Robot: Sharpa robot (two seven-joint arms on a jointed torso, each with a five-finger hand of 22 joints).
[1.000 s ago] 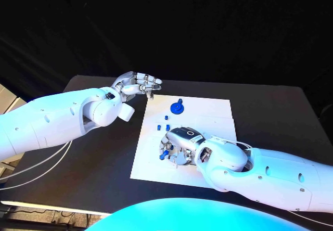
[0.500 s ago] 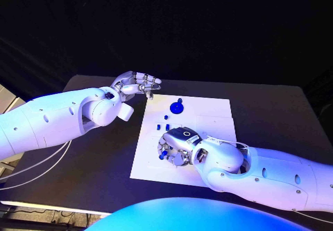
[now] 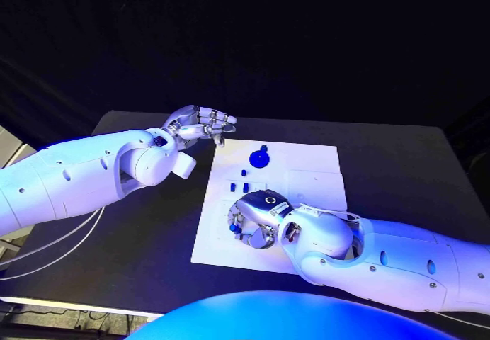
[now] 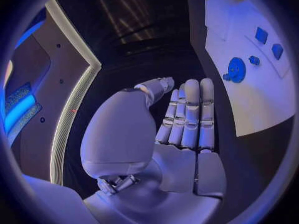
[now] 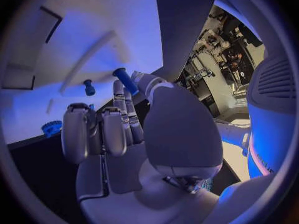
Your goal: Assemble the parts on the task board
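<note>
One white task board (image 3: 306,184) lay on one black tabletop (image 3: 398,163). On it sat one round blue disc part (image 3: 259,159), one tiny blue part (image 3: 244,172) and two small blue blocks (image 3: 239,187). Two hands were counted, left hand (image 3: 204,125) and right hand (image 3: 258,218), the right pinching one blue peg (image 5: 125,80).

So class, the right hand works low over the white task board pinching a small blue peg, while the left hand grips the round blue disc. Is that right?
Not quite. The left hand holds nothing; it hovers off the task board edge, as the head view shows. The round blue disc lies alone on the board. The right hand does pinch a small blue peg.
</note>
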